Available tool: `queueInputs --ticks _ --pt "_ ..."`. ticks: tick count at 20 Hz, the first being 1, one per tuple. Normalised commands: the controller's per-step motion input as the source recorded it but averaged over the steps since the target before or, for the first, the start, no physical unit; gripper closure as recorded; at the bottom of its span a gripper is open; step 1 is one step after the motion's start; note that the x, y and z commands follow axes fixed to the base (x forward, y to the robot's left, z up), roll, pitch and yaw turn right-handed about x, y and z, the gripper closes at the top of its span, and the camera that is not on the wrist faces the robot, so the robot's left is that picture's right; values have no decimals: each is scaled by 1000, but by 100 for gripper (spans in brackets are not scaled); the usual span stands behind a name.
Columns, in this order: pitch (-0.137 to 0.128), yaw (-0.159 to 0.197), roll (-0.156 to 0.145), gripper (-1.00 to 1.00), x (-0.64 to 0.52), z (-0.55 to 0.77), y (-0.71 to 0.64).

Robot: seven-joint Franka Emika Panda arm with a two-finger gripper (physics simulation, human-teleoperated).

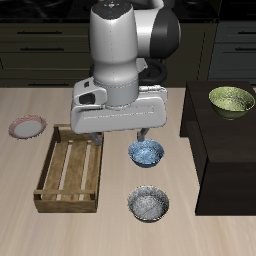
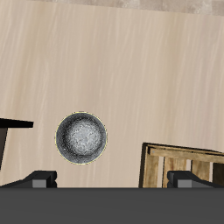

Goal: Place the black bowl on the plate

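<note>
The black bowl (image 1: pixel 148 204) sits upright near the table's front edge, dark outside and grey speckled inside. It also shows in the wrist view (image 2: pixel 81 137). The plate (image 1: pixel 27 127), pink-rimmed with a pale centre, lies farther back, left of the wooden tray; it is out of the wrist view. My gripper (image 1: pixel 120 138) hangs open and empty above the table, farther back than the black bowl and well above it. In the wrist view the gripper (image 2: pixel 114 179) has its fingers spread wide with nothing between them.
A wooden tray (image 1: pixel 70 170) lies between the plate and the bowls. A blue patterned bowl (image 1: pixel 146 153) sits just behind the black bowl, under my gripper. A yellow-green bowl (image 1: pixel 231 100) rests on a black stand (image 1: pixel 225 150) beside them.
</note>
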Motion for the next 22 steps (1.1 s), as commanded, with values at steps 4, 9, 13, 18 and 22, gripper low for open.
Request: queueInputs --ticks 4,9,13,18,22 --pt "16 28 -4 -100 168 -162 18" --pt "9 82 19 -100 151 -280 133" --pt "16 43 27 -100 151 -146 35" --pt "5 -1 1 -100 152 -6 -60" --pt "25 -6 -10 -100 176 -74 -105"
